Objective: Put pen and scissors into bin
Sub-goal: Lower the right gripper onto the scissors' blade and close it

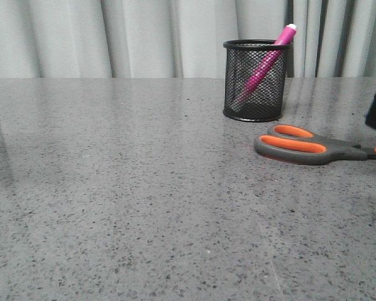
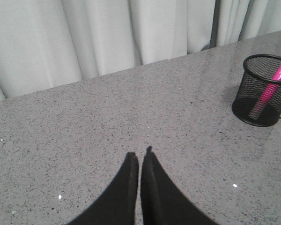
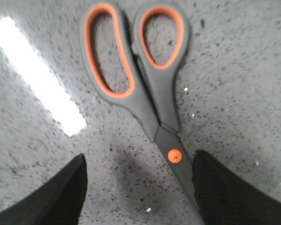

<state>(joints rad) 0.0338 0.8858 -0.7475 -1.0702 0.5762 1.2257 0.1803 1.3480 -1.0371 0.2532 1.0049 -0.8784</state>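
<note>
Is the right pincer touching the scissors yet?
Cannot tell. In the right wrist view the open pincer straddles the scissors near the pivot, one finger close against the blade, contact unclear.

The table (image 1: 113, 188) is bare over its whole left half and along the near edge, so I can pass there freely. Toward the far edge on the right stands the bin (image 1: 255, 80), and the pen (image 1: 266, 59) leans out of its top, so part of the mouth is blocked. The scissors (image 1: 307, 145) lie flat near the right edge, just in front of the bin. My right gripper (image 3: 138, 187) is spread wide, one finger on each side of the blades.
</note>
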